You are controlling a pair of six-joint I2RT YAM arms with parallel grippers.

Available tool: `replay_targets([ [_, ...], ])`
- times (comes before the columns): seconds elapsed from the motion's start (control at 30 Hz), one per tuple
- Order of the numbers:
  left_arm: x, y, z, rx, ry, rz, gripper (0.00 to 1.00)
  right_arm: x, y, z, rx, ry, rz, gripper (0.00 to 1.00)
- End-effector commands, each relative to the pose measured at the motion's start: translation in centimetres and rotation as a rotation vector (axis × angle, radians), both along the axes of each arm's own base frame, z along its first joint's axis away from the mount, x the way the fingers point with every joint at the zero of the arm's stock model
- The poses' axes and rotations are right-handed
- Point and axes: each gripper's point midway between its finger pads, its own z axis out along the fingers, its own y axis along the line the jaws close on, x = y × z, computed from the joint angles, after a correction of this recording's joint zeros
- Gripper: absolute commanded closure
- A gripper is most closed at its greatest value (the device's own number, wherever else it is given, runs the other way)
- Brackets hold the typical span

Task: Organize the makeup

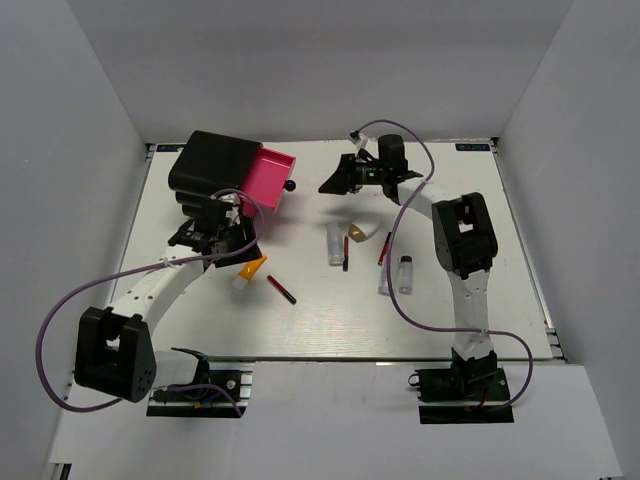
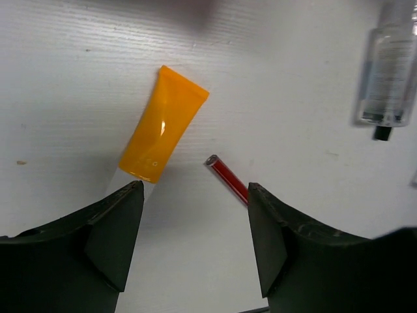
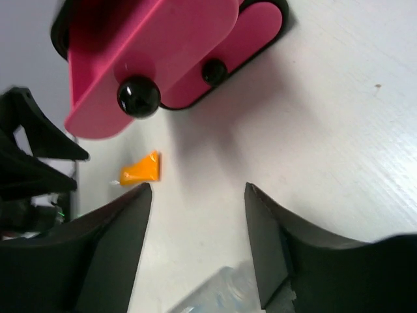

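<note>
Your left gripper [image 2: 194,195] hung low over the white table [image 1: 470,310], its fingers spread apart with nothing between them. Just past the fingertips lay the orange tube [image 2: 163,124], flat on the table. A dark-red stick [image 2: 228,179] lay beside it, with one end close to a finger but not gripped.

Your right gripper [image 3: 199,192] was over the far side of the table, likewise spread wide and empty. It faced the black box [image 1: 215,160], whose top pink drawer [image 1: 270,178] stood pulled out. The drawer's black knob [image 3: 138,96] was well apart from the fingers.

All the makeup you could see lay on the table, outside the box. A clear bottle [image 1: 334,243] lay near the middle, with a slim dark stick [image 1: 346,255] just beside it and the egg-shaped piece [image 1: 362,231] next to that. Closer to your right arm lay another red stick [image 1: 383,247] and two small bottles [image 1: 405,275], side by side.
</note>
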Motion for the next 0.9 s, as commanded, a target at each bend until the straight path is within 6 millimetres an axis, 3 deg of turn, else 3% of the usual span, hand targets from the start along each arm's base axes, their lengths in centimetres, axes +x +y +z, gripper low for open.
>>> replay_targets([
  [0.0, -0.2, 1.5, -1.1, 0.124, -0.004, 0.045, 0.27, -0.7, -1.8, 2.4, -0.051, -0.160, 0.035, 0.42],
  [0.1, -0.4, 1.6, -2.7, 0.185, 0.010, 0.039, 0.32, -1.5, -3.2, 3.0, -0.074, -0.208, 0.038, 0.65],
  [0.17, -0.2, 1.5, -3.4, 0.222, 0.003, 0.031, 0.33, -2.0, -3.6, 3.2, -0.080, -0.219, 0.041, 0.68],
  [0.43, 0.5, 1.3, -5.8, 0.292, -0.022, 0.014, 0.33, -2.0, -5.8, 4.2, -0.080, -0.228, -0.003, 0.53],
  [0.77, 1.1, 2.1, -8.4, 0.391, 0.052, 0.034, 0.35, -1.4, -6.6, 5.1, -0.066, -0.233, -0.026, 0.51],
  [0.87, 1.2, 2.0, -8.4, 0.387, 0.054, 0.042, 0.43, -1.4, -6.9, 5.3, -0.063, -0.231, -0.034, 0.51],
])
